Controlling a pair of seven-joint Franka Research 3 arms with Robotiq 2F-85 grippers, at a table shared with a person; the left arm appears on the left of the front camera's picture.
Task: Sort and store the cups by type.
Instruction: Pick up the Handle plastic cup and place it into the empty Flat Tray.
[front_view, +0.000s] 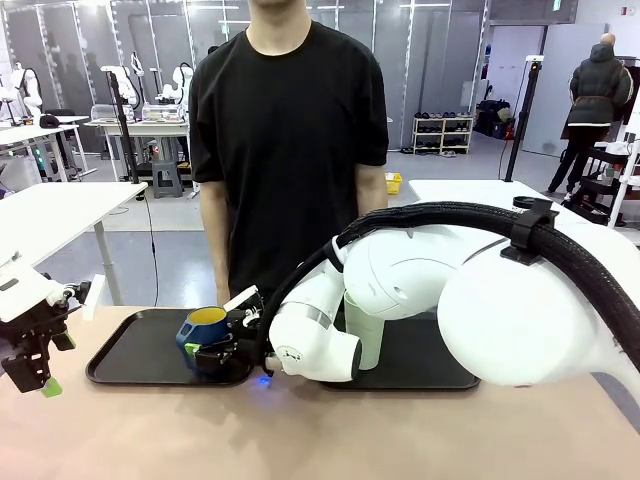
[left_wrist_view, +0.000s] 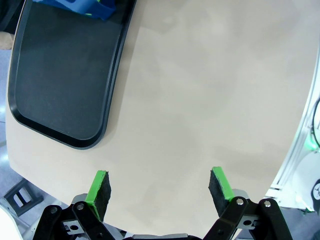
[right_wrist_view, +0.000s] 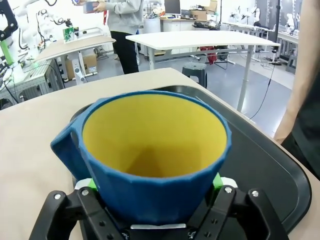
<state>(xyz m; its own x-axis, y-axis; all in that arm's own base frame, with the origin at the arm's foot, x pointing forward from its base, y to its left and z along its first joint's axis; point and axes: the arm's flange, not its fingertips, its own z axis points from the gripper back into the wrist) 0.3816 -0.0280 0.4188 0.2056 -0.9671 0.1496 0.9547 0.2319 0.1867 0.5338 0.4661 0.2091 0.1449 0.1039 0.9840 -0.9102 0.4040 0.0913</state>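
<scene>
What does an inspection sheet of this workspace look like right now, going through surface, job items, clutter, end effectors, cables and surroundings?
Surface: tan table bearing two black trays, left tray and right tray.
Job's things: blue mug, yellow inside, resting on the left tray; pale green tumbler upright on the right tray.
Clutter: nothing seen.
End effectors: right end effector open around the mug; left end effector open, empty, over bare table.
Cables: black corrugated hose along the right arm.
Surroundings: person in black at the far side; white tables behind.
</scene>
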